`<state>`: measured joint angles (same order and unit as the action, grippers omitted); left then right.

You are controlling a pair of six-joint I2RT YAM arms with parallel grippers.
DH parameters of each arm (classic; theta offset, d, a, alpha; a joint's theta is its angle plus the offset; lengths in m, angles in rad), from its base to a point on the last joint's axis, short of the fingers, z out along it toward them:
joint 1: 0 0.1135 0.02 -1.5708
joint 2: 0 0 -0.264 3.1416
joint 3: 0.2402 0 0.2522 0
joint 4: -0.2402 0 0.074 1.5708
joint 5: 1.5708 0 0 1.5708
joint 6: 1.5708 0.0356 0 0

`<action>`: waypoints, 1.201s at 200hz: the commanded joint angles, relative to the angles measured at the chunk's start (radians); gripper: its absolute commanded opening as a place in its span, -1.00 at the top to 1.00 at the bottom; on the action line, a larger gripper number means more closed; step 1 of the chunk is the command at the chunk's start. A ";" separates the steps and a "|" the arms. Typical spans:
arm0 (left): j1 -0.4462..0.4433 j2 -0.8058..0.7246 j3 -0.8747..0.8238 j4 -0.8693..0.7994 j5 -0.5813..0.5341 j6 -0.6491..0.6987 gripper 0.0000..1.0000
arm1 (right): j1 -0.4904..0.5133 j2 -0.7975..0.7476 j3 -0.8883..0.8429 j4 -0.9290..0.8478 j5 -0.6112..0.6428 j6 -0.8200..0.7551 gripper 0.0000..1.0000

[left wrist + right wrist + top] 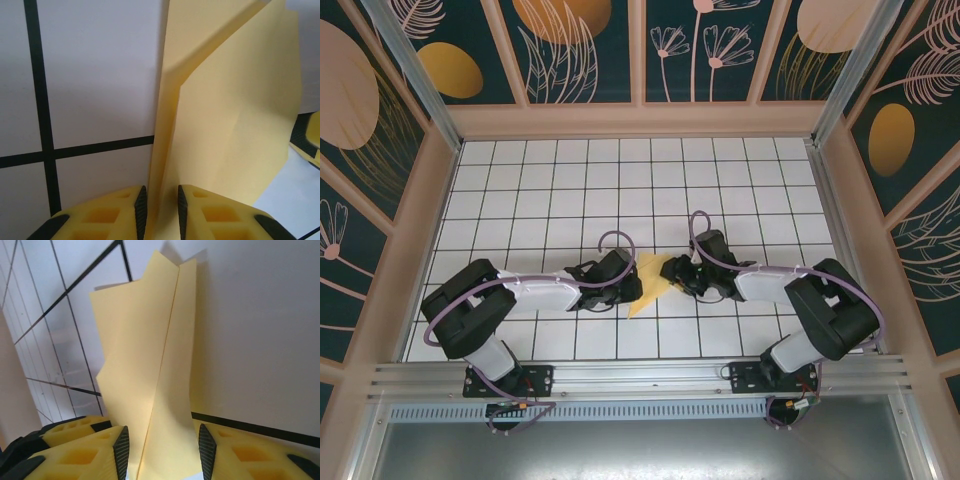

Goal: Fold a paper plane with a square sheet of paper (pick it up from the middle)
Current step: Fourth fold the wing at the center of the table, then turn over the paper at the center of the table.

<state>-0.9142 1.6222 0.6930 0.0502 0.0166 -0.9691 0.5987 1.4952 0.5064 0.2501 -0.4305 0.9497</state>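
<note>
My left jaws pinch the folded yellow paper plane (225,125). My right jaws straddle its other end; grip unclear. White gridded desk (570,190) beneath

White gridded tabletop (570,170), dark floral wall panels (580,50), aluminium frame rail (640,378)

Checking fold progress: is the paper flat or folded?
Folded: the paper shows a long crease and overlapping layers, standing up between both grippers.
</note>
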 commanded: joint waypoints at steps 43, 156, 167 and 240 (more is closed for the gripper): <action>0.001 0.013 -0.047 0.074 0.038 -0.024 0.51 | -0.004 0.056 0.039 0.126 -0.065 -0.010 0.08; 0.001 -0.004 -0.095 0.177 0.063 -0.099 0.49 | 0.006 0.192 0.080 0.284 -0.146 -0.037 0.29; 0.002 -0.014 -0.099 0.191 0.070 -0.110 0.47 | 0.012 0.201 0.078 0.310 -0.151 -0.031 0.32; 0.002 -0.033 -0.117 0.217 0.072 -0.124 0.47 | 0.053 0.269 0.100 0.375 -0.145 -0.028 0.54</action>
<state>-0.9100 1.5925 0.5957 0.2359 0.0708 -1.0752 0.6430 1.7336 0.5854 0.5617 -0.5552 0.9257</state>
